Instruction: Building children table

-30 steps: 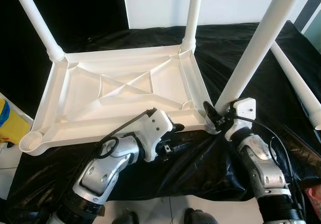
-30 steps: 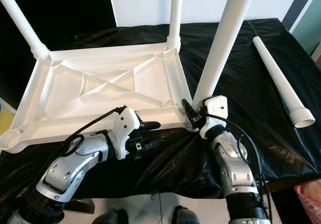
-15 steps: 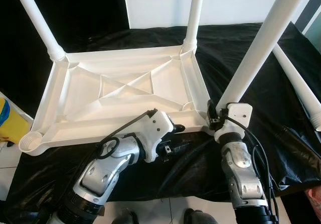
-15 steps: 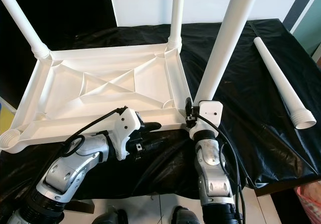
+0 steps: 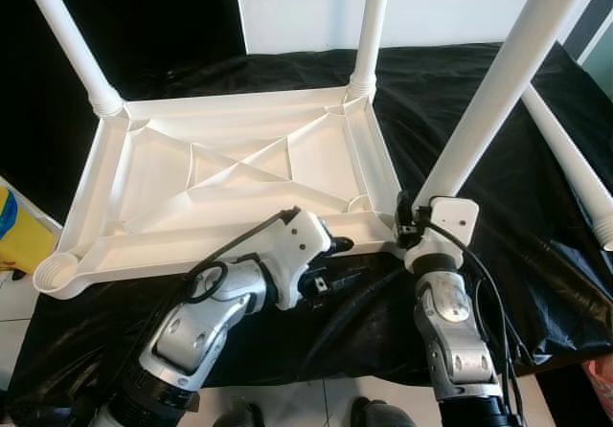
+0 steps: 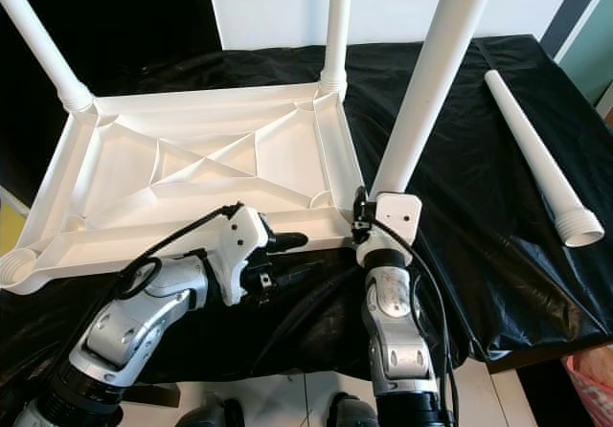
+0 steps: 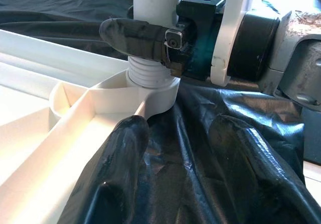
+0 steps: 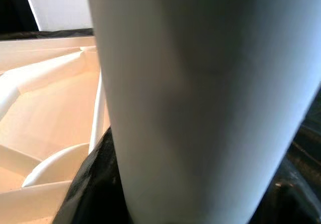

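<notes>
The white table top [image 5: 192, 255] lies upside down on a black cloth. Two white legs [image 5: 369, 25] stand in its far corners. My right gripper [image 5: 414, 218] is shut on a third leg [image 5: 488, 92] just above its threaded end, which sits in the near right corner socket [image 7: 150, 91]. This leg leans to the right. That leg [image 8: 200, 98] is very close in the right wrist view. My left gripper [image 5: 342, 262] is open at the table's near rim, its fingers [image 7: 120, 169] spread over the cloth beside that socket.
A fourth leg [image 6: 532, 149] lies loose on the cloth at the right. The near left corner socket [image 5: 59, 272] holds nothing. A yellow object [image 5: 14, 231] sits off the cloth's left edge. White wall stands behind the cloth.
My right forearm has swung leftward to stand straight below its gripper, which keeps hold of the leg at the corner. The left arm has stayed put.
</notes>
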Tool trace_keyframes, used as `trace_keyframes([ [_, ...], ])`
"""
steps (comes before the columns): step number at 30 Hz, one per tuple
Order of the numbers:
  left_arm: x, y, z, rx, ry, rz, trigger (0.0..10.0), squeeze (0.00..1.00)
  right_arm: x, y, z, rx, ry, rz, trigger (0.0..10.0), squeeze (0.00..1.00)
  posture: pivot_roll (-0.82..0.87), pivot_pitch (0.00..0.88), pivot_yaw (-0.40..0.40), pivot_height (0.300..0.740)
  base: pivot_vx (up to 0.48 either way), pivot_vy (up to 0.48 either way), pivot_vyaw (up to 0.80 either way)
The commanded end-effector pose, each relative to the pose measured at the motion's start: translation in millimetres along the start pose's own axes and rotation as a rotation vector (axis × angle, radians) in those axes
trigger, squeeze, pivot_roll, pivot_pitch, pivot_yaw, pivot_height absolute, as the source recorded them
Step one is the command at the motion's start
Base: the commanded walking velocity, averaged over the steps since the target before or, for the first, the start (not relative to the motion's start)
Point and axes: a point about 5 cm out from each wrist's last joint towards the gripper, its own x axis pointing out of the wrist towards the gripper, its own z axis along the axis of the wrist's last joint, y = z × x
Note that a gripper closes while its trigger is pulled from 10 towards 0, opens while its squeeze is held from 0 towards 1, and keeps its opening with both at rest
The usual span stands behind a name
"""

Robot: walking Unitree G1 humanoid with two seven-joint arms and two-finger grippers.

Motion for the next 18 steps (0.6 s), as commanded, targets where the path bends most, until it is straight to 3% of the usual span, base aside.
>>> trace_keyframes([
  [1, -1.0, -1.6, -0.3, 0.003, 0.003, 0.001, 10.0, 0.0, -6.7, -5.4, -16.9, -0.009, 0.083, -0.013, 10.0, 1.0, -0.07, 0.158, 0.032, 0.74, 0.0, 0.0, 0.0],
  [8, -1.5, -1.2, -0.2, 0.004, 0.002, 0.006, 10.0, 0.0, -5.0, -12.4, -10.5, -0.014, 0.034, 0.031, 10.0, 1.0, -0.07, 0.157, 0.036, 0.74, 0.0, 0.0, 0.0],
  [10, -1.9, -0.8, -0.4, 0.005, 0.004, 0.007, 10.0, 0.0, -4.1, -23.5, -5.8, -0.027, 0.001, 0.09, 10.0, 1.0, -0.07, 0.156, 0.039, 0.74, 0.0, 0.0, 0.0],
  [14, -1.9, -0.2, -0.5, 0.005, 0.005, 0.006, 10.0, 0.0, -3.6, -31.5, -3.1, -0.029, -0.017, 0.148, 10.0, 1.0, -0.07, 0.156, 0.041, 0.74, 0.0, 0.0, 0.0],
  [17, -1.0, 0.0, -0.8, 0.006, 0.004, 0.002, 10.0, 0.0, -1.2, -36.9, -2.1, -0.031, -0.019, 0.267, 10.0, 1.0, -0.09, 0.152, 0.048, 0.74, 0.0, 0.0, 0.0],
  [18, -0.2, -0.2, -1.1, 0.01, 0.005, -0.003, 10.0, 0.0, 1.0, -38.2, -1.3, -0.03, -0.018, 0.338, 10.0, 0.0, -0.09, 0.151, 0.049, 0.74, 0.0, 0.0, 0.0],
])
